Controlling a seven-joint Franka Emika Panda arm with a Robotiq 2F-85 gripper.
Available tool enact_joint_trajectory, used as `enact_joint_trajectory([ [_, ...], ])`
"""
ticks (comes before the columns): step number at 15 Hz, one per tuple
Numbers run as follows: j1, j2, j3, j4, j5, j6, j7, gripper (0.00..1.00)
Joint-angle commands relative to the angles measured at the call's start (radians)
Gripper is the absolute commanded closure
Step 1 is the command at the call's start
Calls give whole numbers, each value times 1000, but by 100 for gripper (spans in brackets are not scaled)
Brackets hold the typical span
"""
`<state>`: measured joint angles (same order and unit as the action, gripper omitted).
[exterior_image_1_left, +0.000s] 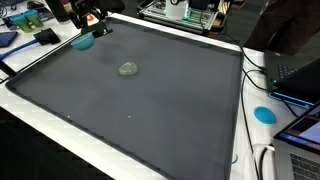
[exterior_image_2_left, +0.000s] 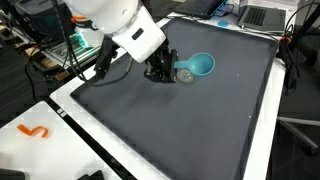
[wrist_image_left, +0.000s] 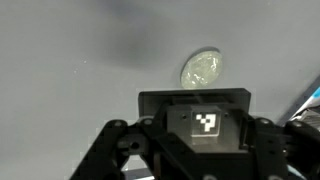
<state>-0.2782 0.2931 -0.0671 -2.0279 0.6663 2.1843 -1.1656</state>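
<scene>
1. The gripper (exterior_image_2_left: 163, 72) hangs over the dark mat (exterior_image_2_left: 190, 130) near one of its corners. It sits at the end of the white arm (exterior_image_2_left: 120, 25).
2. Jaws: they are partly open, closed on the scoop's handle. In one exterior view the gripper is only a small dark shape, and the wrist view cuts off the fingertips.
3. The clear disc (wrist_image_left: 201, 70) lies flat on the mat. In the wrist view it is ahead of the gripper body, a little right of centre, with bare mat all around it.
4. In an exterior view the clear disc (exterior_image_2_left: 183, 75) lies just beside the gripper, between it and the bowl (exterior_image_2_left: 201, 65).
5. The bowl is teal and is the end of a scoop that the gripper holds by its handle above the mat, with its mouth up. In an exterior view (exterior_image_1_left: 83, 42) a stretch of bare mat separates it from the clear disc (exterior_image_1_left: 128, 69), so the two do not touch.
6. In the wrist view a square marker (wrist_image_left: 207, 123) sits on the gripper body. A sliver of teal shows at the right edge.
7. The mat lies on a white table (exterior_image_2_left: 70, 155).
8. A blue circle (exterior_image_1_left: 264, 114) rests on the table beyond the mat's edge, well apart from the gripper.
9. An orange piece (exterior_image_2_left: 35, 131) lies on the table by another side of the mat.
</scene>
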Motion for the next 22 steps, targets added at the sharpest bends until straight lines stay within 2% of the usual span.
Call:
enact_joint_trajectory([
  [1, 24, -42, -7, -54, -58, 44, -10, 69],
  [10, 87, -99, 7, -108, -293, 107, 39, 69],
  [22, 187, -255, 25, -140, -577, 57, 239, 69],
])
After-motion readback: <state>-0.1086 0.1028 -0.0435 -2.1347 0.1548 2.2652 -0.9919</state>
